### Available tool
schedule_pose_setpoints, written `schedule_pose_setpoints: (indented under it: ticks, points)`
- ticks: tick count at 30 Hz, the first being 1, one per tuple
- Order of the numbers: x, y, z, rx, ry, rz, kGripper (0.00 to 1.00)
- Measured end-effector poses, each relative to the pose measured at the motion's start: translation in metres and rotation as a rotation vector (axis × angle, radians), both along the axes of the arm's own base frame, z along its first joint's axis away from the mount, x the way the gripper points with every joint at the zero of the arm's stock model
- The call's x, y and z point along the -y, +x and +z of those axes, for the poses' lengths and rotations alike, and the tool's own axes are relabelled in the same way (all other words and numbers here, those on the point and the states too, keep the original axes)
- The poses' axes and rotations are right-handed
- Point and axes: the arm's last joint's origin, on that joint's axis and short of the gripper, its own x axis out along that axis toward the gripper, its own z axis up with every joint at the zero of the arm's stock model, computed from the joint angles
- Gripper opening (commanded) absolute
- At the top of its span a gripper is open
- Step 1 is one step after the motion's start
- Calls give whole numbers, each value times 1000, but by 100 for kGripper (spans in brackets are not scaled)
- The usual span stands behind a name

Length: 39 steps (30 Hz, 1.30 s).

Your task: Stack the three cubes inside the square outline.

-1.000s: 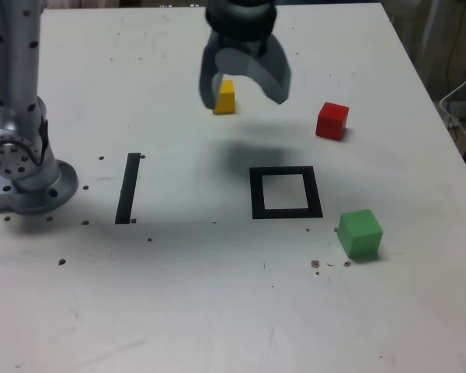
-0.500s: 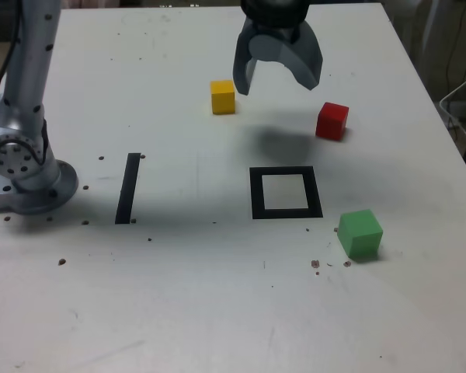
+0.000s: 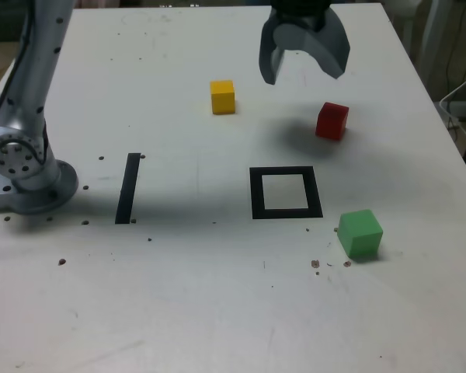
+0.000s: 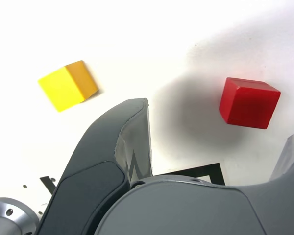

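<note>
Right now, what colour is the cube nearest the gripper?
Red, seen best in the wrist view.

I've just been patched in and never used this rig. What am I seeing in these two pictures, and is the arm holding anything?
The exterior view looks down on a white table from a camera off the arm. The grey arm's base stands at that view's left; its gripper hangs above the far side, jaws open, holding nothing. On the table lie a yellow cube, a red cube, a green cube, a black square outline and a black strip. The other picture comes from the wrist camera, looking past the jaws at the yellow and red cubes.
</note>
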Motion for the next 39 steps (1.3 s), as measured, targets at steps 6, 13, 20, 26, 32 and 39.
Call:
schedule_pose_setpoints:
  ticks: [6,13,20,26,32,39]
  points:
    - [-1,17,-10,-7,-9,-22,93]
    - [4,31,-17,-22,-13,-43,92]
    - [5,40,-31,-41,-24,-49,91]
    - [5,46,-42,-53,-28,-51,88]
    - [6,52,-52,-56,-30,-46,84]
    - [7,56,-60,-54,-42,-44,78]
